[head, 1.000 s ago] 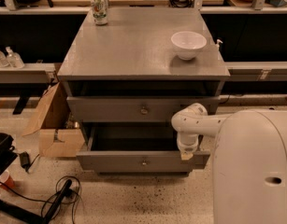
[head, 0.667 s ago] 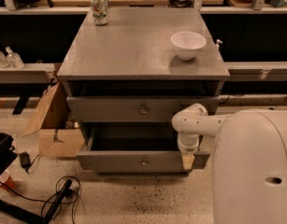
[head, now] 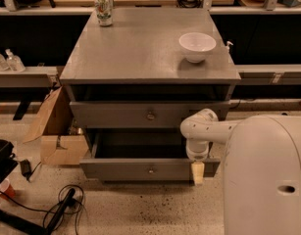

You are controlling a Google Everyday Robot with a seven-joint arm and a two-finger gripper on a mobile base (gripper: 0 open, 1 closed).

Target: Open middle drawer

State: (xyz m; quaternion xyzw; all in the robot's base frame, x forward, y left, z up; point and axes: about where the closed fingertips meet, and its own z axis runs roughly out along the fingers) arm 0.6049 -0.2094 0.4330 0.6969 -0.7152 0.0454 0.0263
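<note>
One pincer (head: pixel 197 173) at middle drawer (head: pixel 130 169) front

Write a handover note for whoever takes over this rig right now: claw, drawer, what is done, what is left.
Claw: low, at the right end of the middle drawer front, right of its knob; contact cannot be judged.
Middle drawer: pulled out, its dark inside showing behind the front.
Upper drawer: far less out.
White bowl: on the cabinet top.
Done: the drawer looks open.
Left: probably only drawing the claw clear of the front.
</note>
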